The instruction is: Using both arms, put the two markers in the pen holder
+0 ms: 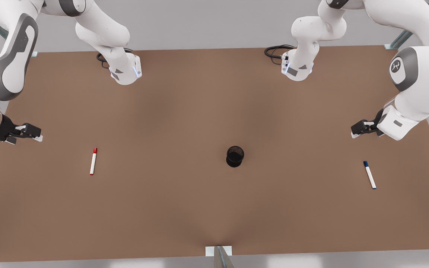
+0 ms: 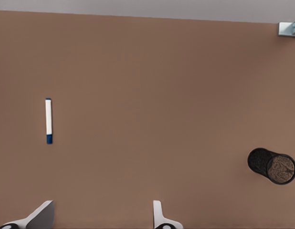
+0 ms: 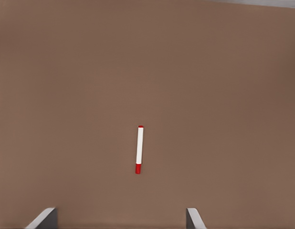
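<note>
Both markers lie untouched for you, red [image 1: 93, 161] left and blue [image 1: 369, 175] right of the empty holder [image 1: 235, 156]; right gripper [image 1: 32, 133] and left gripper [image 1: 359, 129] hover nearby, jaws apart.

Two glossy white jointed arms [image 1: 102, 29] with grey joint covers, black cables and black tools.

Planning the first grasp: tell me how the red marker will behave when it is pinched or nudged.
The red marker is a thin round barrel lying flat on the table, so a sideways nudge would probably roll it. It looks straight and rigid, so it should lift without bending. Its smooth barrel may slip. The right gripper, open, sits nearest; the left gripper, also open, waits near the blue marker.
</note>
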You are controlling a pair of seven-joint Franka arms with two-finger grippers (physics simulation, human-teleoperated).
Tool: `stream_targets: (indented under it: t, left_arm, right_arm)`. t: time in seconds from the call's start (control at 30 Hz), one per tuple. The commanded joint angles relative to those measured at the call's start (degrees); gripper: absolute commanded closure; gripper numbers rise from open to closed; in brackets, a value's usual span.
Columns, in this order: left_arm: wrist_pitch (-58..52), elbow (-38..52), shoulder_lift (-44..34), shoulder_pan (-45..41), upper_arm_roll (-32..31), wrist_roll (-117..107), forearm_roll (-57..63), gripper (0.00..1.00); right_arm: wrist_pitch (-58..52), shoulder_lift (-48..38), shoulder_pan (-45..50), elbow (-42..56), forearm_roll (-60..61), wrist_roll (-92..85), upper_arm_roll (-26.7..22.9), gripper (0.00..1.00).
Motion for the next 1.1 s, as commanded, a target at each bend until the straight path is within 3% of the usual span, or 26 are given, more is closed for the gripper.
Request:
stream_targets:
  t: [0.0, 0.1, 0.3, 0.47, 0.73, 0.77, 0.83, 0.87, 1.07]
  left_arm:
    - [-0.7, 0.0, -0.1, 0.1, 0.0, 1.4, 0.1, 0.0]
    - [0.7, 0.0, 2.9, 3.5, 0.6, 1.8, 0.1, 0.0]
    - [16.5, -0.6, 13.5, 12.0, 0.5, 9.6, -2.0, 0.0]
    - [31.5, -4.9, 18.5, 13.7, 0.5, 12.0, -2.2, 0.0]
    - [38.4, -5.4, 24.8, 17.9, 0.4, 17.2, -4.3, 0.0]
    - [39.2, -5.4, 25.5, 18.0, 0.5, 17.3, -4.2, 0.01]
    - [39.7, -5.7, 26.6, 18.5, 0.5, 17.3, -4.2, 0.25]
    - [39.6, -5.7, 27.3, 19.0, 0.5, 17.4, -4.2, 0.28]
    - [42.1, -5.7, 31.6, 22.1, 0.5, 17.4, -4.2, 0.3]
  right_arm:
    - [0.0, 0.0, -0.1, 0.0, 0.0, -4.8, 0.0, 0.0]
    - [0.0, 0.0, -0.1, 0.0, 0.0, -4.8, 0.0, 0.0]
    - [0.0, 0.0, -0.2, 0.0, 0.1, -4.9, -0.1, 0.0]
    - [0.0, 0.0, -0.2, 0.0, 0.3, -4.9, -0.1, 0.0]
    - [0.0, 0.0, -0.4, 0.0, 0.3, -5.5, -0.1, 0.0]
    - [0.0, 0.0, -0.4, 0.0, 0.3, -5.4, -0.2, 0.0]
    - [0.0, 0.0, -0.4, 0.0, 0.3, -5.4, -0.2, 0.0]
    - [0.0, 0.0, -0.4, 0.0, 0.3, -5.4, -0.1, 0.0]
    - [0.0, 0.0, -0.1, 0.0, 0.3, -5.2, -0.1, 0.0]
